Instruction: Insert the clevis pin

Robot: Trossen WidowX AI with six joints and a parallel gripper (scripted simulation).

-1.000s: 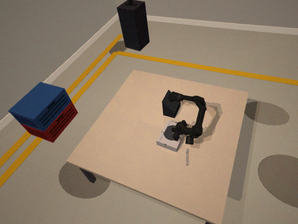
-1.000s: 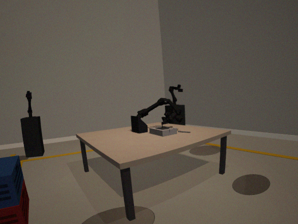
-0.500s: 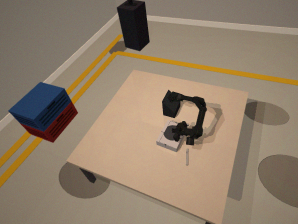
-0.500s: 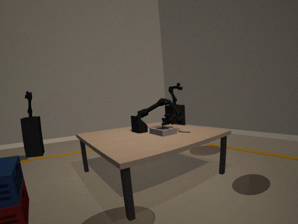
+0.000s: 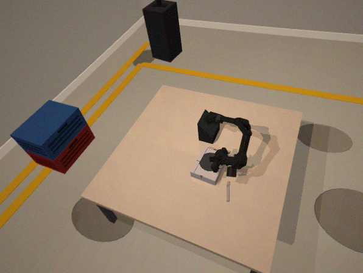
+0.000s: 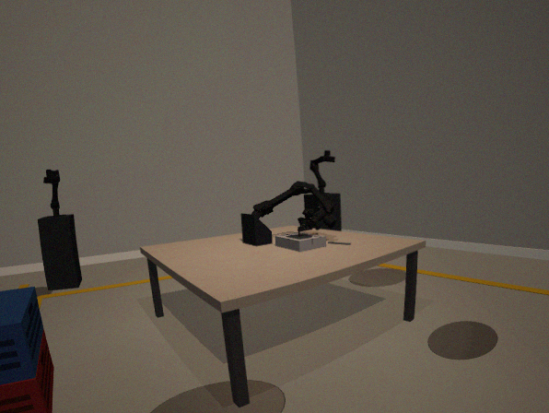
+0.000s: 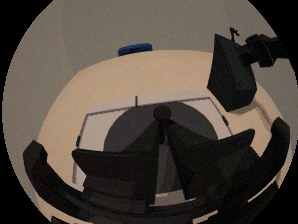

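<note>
The steel tray [image 5: 202,179] [image 6: 287,243] [image 7: 93,131] sits on the table. The wide dark grey disc [image 5: 204,164] [image 7: 122,131] lies inside its rim. My gripper [image 5: 212,159] [image 6: 300,230] [image 7: 161,124] is shut on the clevis pin [image 7: 162,113], low above the disc's middle part. The pin's round head is up, above the fingertips, and its shank runs down between them. The pin's lower end, the disc's hole and the tray's hole are hidden by the fingers or too small to see, so I cannot tell whether the pin has entered either hole.
A thin grey bar [image 5: 228,192] [image 6: 339,243] lies on the table beside the tray. My arm's dark base block [image 5: 207,131] [image 6: 256,231] [image 7: 232,82] stands behind the tray. Blue and red crates [image 5: 49,126] stand on the floor beyond the table's edge.
</note>
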